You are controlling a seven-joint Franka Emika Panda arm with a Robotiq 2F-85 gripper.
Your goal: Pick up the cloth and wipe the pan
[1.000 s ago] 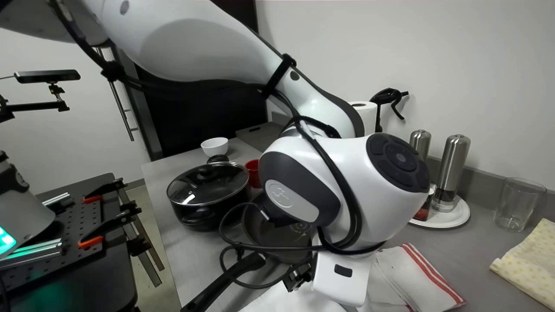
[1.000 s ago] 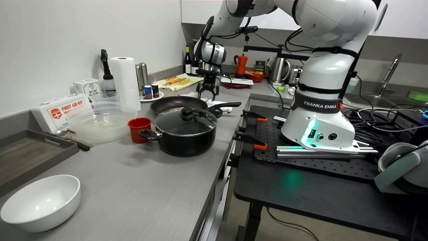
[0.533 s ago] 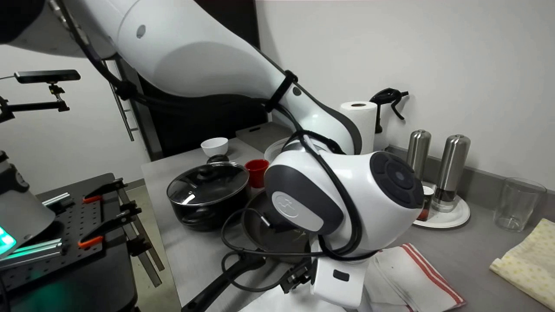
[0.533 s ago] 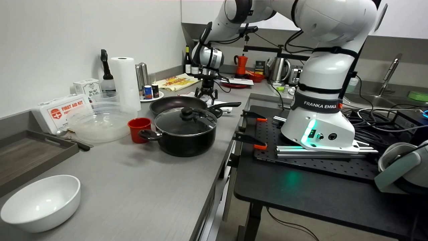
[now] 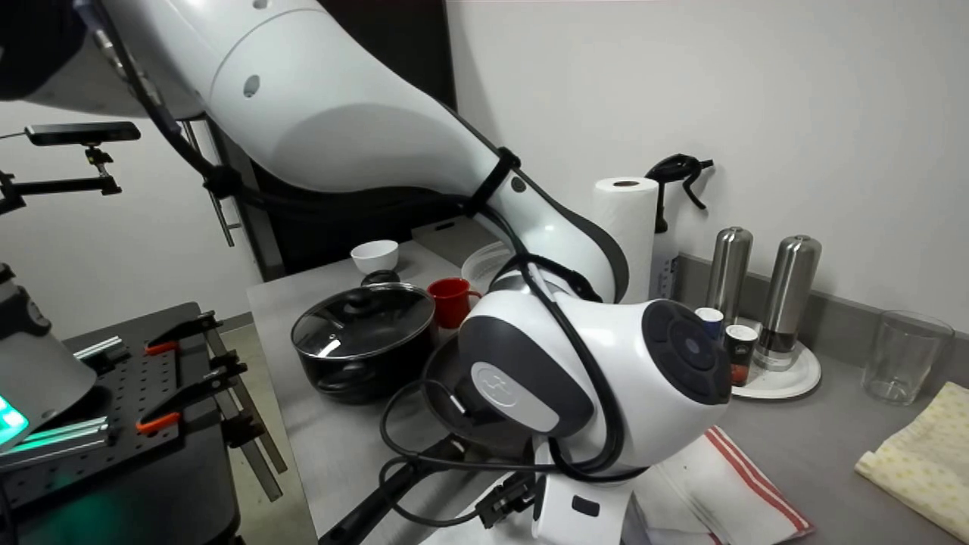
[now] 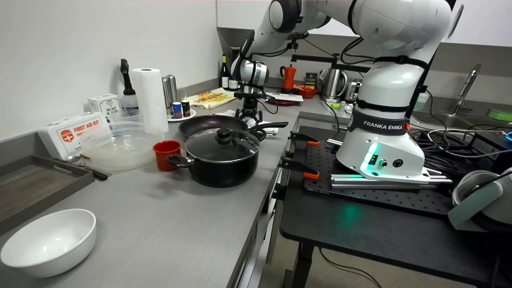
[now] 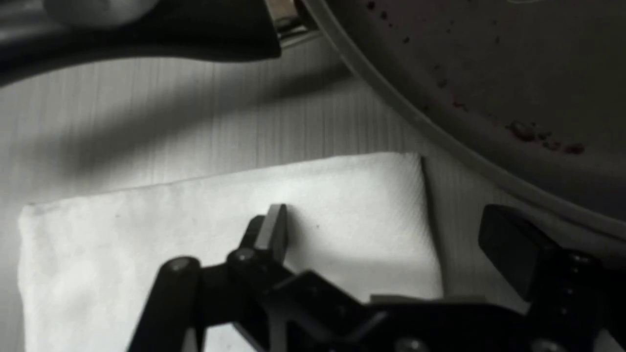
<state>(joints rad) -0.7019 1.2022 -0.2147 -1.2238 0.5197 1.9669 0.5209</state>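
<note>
Claw [image 7: 390,230] astride cloth [image 7: 171,220] edge, pan [image 7: 533,78] alongside, lidded pot [image 6: 224,170], mug [image 6: 165,154].

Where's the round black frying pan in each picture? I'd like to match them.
In an exterior view: round black frying pan in the lower middle, partly hidden by the white robot arm.
In an exterior view: pan left of centre, partly behind the black glass-lidded pot.
Wrist view: pan at upper right, cut off by the edges.
Shared landmark: the folded white cloth beside the pan, in all three.
</note>
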